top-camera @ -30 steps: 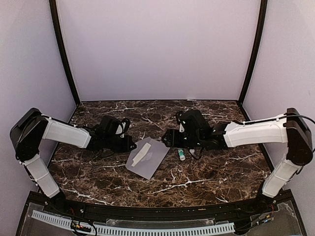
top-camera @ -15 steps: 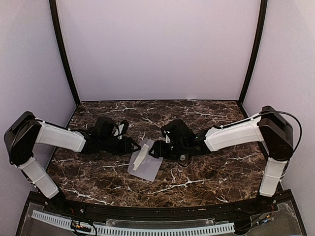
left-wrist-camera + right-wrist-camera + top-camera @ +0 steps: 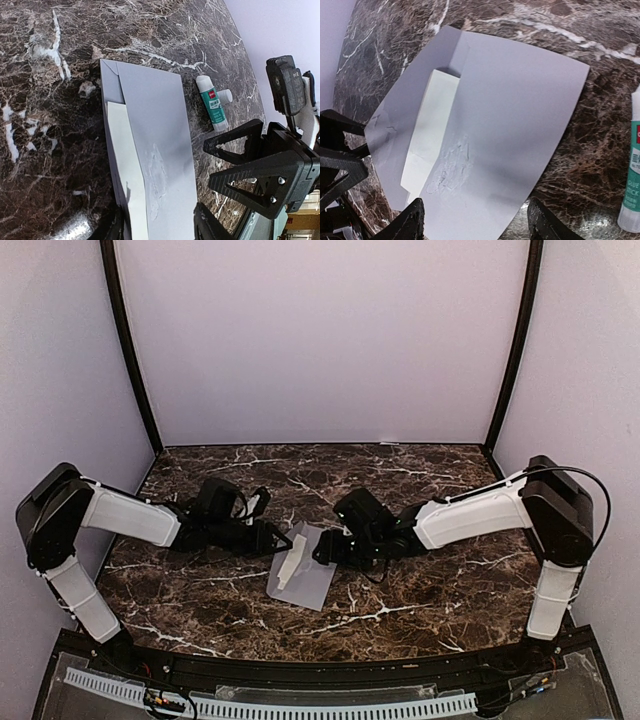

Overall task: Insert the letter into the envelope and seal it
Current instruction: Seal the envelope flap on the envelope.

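The pale grey-lavender envelope (image 3: pixel 305 578) lies flat on the marble table, with a dried glue smear on its face (image 3: pixel 451 167). The white letter (image 3: pixel 291 562) sticks partly out along its left side and also shows in the left wrist view (image 3: pixel 125 170) and the right wrist view (image 3: pixel 431 120). My left gripper (image 3: pixel 278 540) is open, with its fingers either side of the envelope's near end (image 3: pixel 157 231). My right gripper (image 3: pixel 322 550) is open and straddles the opposite edge (image 3: pixel 477 227). The two grippers face each other across the envelope.
A green-and-white glue stick (image 3: pixel 212 102) lies on the table beside the envelope's right edge, close under my right gripper; it also shows in the right wrist view (image 3: pixel 632 185). Lavender walls enclose the dark marble table (image 3: pixel 440 590).
My right gripper has lowered to the envelope's edge. My left gripper has stayed beside the envelope. The envelope has shifted slightly and turned.
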Available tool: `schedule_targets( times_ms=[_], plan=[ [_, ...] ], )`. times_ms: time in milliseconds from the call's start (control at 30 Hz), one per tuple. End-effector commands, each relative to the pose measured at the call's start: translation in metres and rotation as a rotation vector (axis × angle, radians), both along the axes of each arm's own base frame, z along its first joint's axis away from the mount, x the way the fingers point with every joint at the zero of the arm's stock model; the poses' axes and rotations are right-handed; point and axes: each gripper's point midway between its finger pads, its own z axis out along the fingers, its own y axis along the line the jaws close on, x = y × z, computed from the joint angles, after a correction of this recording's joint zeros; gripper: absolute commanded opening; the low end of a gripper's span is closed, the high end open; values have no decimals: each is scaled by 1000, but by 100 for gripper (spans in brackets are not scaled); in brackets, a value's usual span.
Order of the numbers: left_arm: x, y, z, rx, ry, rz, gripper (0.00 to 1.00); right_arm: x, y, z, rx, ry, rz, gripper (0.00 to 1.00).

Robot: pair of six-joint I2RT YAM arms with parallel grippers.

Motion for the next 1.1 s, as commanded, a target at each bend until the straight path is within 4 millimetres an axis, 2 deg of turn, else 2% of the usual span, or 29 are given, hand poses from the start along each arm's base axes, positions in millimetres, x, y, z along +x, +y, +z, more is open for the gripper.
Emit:
schedule_targets(
  times_ms=[0, 333, 567, 1067],
  plan=[
    [0, -8, 9, -27, -19, -43, 47, 1, -20, -8, -63, -7, -81, 68],
    [-4, -16, 8, -39, -17, -92, 50, 1, -15, -26, -68, 22, -60, 63],
    [-9, -28, 9, -52, -20, -139, 52, 1, -12, -31, -60, 30, -47, 62],
    [-14, -47, -5, -46, 3, -183, 54, 0, -11, -35, -52, 41, -43, 61]
  ],
)
